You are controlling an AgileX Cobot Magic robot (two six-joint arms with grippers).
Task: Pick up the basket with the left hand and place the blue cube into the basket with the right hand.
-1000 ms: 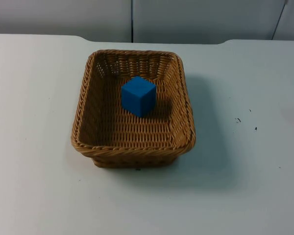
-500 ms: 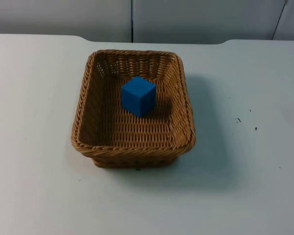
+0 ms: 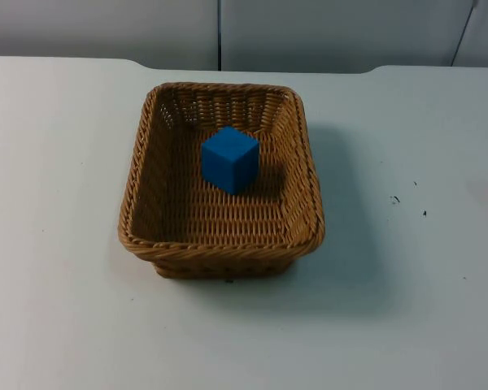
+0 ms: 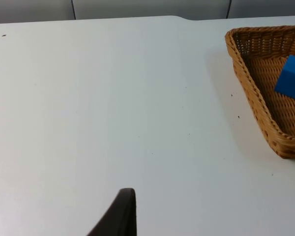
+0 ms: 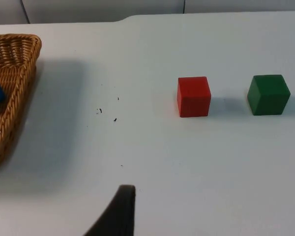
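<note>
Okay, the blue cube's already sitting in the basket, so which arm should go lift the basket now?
Left, probably. The left gripper waits over bare table beside the basket, whose near rim is free. The blue cube rests inside. The right gripper waits nearer the red cube and green cube.

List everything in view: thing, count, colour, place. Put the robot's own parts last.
basket: one, brown wicker, standing on the table near its middle.
blue cube: one, blue, inside the basket on its floor, toward the far wall.
red cube: one, red, on the table to the basket's right, apart from it.
green cube: one, green, on the table beside the red cube, on its side away from the basket, not touching it.
table: one, white, with a few small dark specks to the basket's right.
wall: grey panels behind the table's far edge.
left gripper: one black fingertip over bare table, left of the basket; waiting.
right gripper: one black fingertip over bare table, right of the basket.
</note>
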